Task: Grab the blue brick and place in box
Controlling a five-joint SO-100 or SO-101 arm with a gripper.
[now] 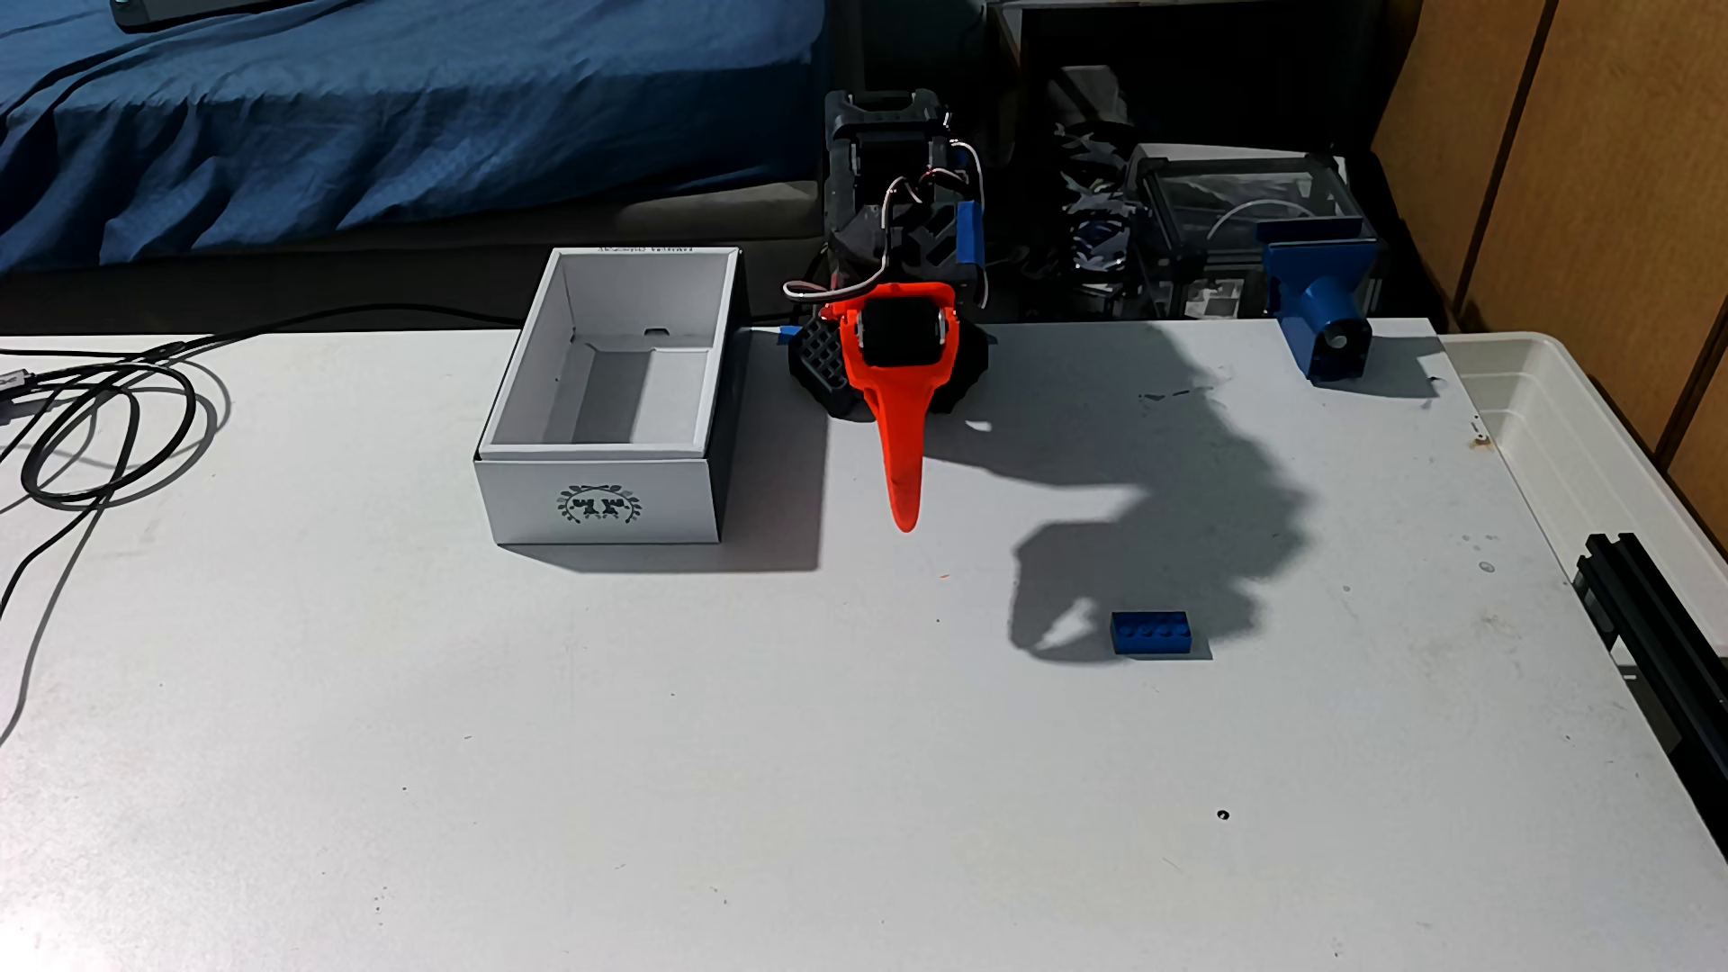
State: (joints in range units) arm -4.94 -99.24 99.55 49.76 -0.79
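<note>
The blue brick [1153,633] lies flat, studs up, on the white table [655,794] right of centre, inside the arm's shadow. The box [598,421] stands open and empty at the back left, its wreath emblem facing the camera. My gripper [905,521] hangs above the table between box and brick, well left of and behind the brick, pointing down toward the camera. Its orange finger [900,449] faces the camera and hides the other jaw. The shadow on the table shows two separate tips with a gap, so the jaws stand open with nothing between them.
Coiled black cables [103,421] lie at the table's left edge. A blue clamp block [1323,299] sits at the back right, with a translucent plastic bin [1590,439] beyond it. A black rail [1655,607] runs along the right edge.
</note>
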